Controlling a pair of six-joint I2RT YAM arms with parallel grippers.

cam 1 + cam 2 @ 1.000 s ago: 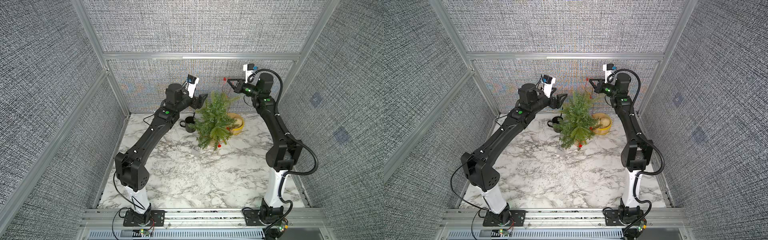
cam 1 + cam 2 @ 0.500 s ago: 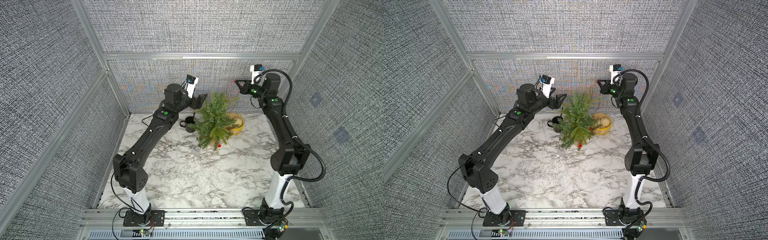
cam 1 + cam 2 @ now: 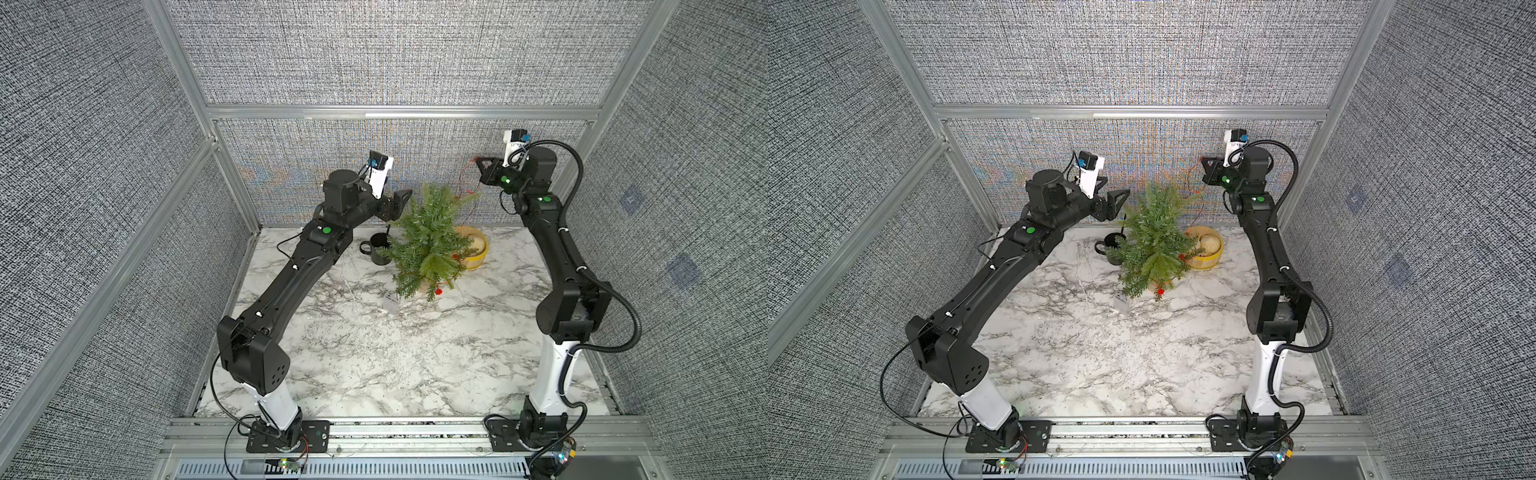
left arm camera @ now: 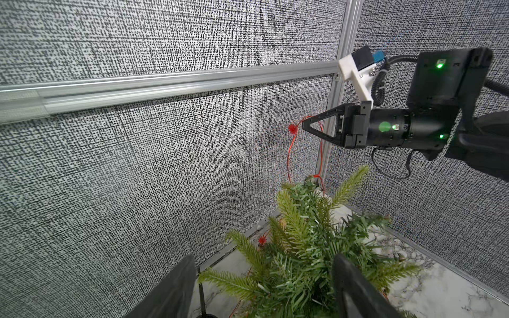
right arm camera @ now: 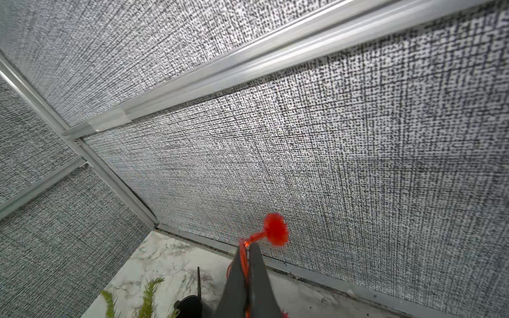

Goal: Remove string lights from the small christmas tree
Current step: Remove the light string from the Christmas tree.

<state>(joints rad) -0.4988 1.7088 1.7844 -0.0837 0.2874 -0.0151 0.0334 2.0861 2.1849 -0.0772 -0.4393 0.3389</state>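
The white marbled tabletop (image 3: 374, 365) lies open from near edge to middle, while along its far edge a black mug (image 3: 379, 252), small green christmas tree (image 3: 430, 245) and round yellow bowl (image 3: 478, 258) stand crowded side by side.

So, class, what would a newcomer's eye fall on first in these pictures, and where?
The small christmas tree stands green at the back of the marble table, between a black mug and a yellow bowl. The right gripper, raised beside it, is shut on the string lights, red wire trailing down to the treetop.
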